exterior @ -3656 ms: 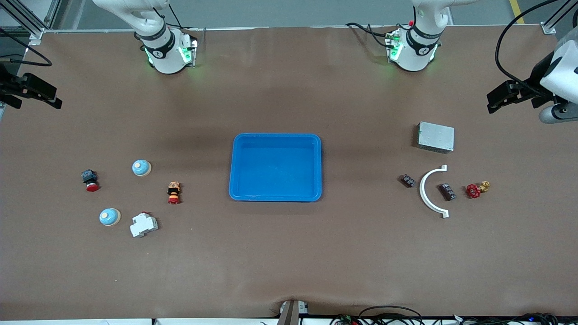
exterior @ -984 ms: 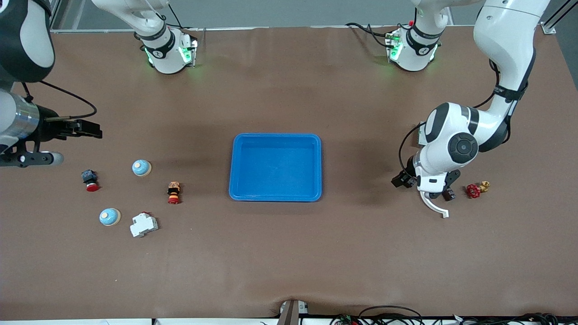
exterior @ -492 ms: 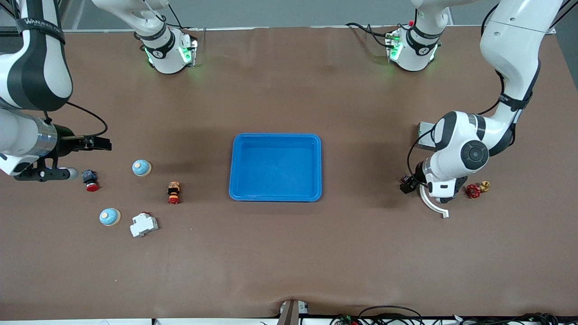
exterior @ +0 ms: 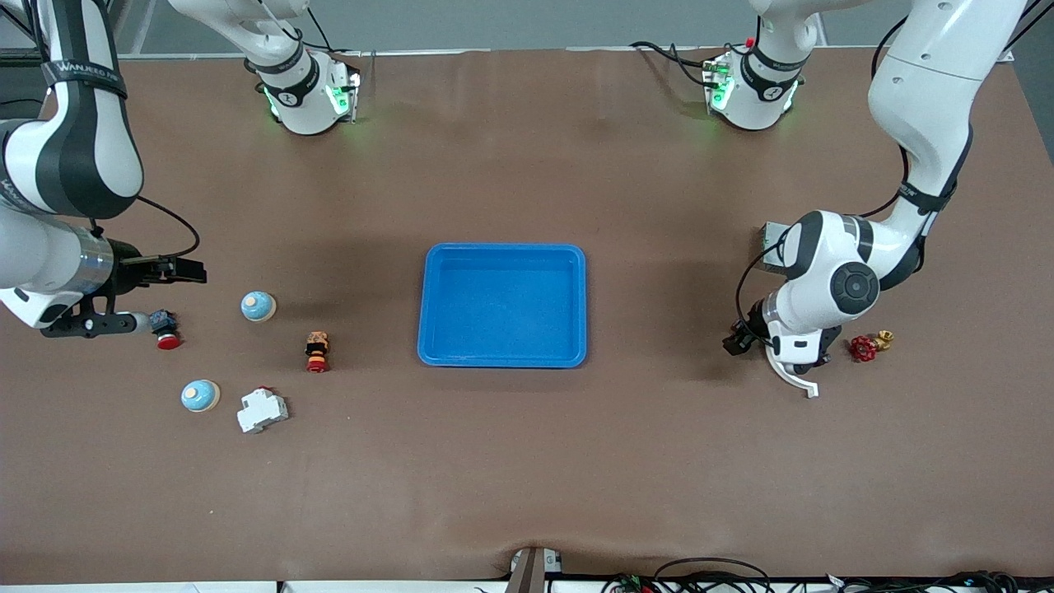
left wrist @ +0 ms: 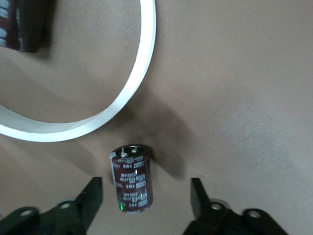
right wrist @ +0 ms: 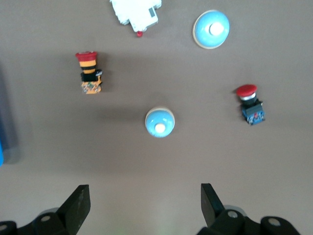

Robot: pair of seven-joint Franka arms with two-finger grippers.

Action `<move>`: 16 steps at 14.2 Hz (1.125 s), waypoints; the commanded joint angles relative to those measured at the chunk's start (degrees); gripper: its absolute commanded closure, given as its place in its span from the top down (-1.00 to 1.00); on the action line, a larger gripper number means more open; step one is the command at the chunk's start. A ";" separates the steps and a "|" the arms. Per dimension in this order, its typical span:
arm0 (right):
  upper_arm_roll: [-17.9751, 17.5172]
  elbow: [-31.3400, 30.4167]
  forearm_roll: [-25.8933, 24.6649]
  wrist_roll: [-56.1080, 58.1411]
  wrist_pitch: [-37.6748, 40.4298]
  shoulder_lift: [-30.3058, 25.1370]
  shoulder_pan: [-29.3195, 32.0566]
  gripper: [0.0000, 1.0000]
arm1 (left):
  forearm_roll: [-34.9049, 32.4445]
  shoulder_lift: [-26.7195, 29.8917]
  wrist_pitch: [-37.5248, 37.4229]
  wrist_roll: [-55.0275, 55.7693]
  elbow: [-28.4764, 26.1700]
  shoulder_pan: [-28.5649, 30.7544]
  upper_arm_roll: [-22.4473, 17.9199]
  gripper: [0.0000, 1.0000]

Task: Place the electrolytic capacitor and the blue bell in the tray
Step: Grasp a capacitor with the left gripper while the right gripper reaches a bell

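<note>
Electrolytic capacitor (left wrist: 131,177): we list two dark cans lying on the bench (exterior: 527,461), toward the left arm's end from the tray (exterior: 502,305). One lies between the spread fingers (left wrist: 91,198) of the left end effector (left wrist: 145,200), which sits low around it; a gap shows on each side, so nothing is gripped. A white curved bracket (left wrist: 117,98) lies just beside it.

Blue bell (right wrist: 159,122): we count two. One rests toward the right arm's end from the tray, under the right end effector (right wrist: 145,203), which hangs released with fingers wide. The second blue bell (right wrist: 211,28) lies nearer the front camera than the tray.

Tray: bright blue, mid-bench, holding nothing.

Also toward the right arm's end from the tray: a red push button (right wrist: 250,104), an orange-and-red emergency switch (right wrist: 88,72), a white circuit breaker (right wrist: 135,13).

Toward the left arm's end from the tray: a red valve (exterior: 869,344).
</note>
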State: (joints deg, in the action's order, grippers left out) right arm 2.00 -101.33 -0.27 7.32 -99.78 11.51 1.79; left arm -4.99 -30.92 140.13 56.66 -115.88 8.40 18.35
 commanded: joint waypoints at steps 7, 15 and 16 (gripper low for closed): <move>-0.42 -21.79 -1.13 1.47 -23.85 -5.18 1.11 1.00 | -1.16 0.33 0.59 3.98 0.75 -0.57 0.28 -1.00; -0.42 -25.67 -5.79 2.78 -30.03 -3.25 1.90 1.00 | -1.07 2.00 -2.75 13.21 3.47 -6.02 0.81 -1.00; -0.42 -26.02 -5.79 3.22 -31.08 -2.72 2.16 1.00 | -1.07 2.18 -2.84 13.47 3.47 -6.20 0.81 -1.00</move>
State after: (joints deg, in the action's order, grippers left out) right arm 2.02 -125.73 -4.66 9.31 -128.73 8.82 2.69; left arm -5.00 -29.91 138.66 68.56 -112.43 2.41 19.36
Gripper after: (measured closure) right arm 0.000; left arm 0.656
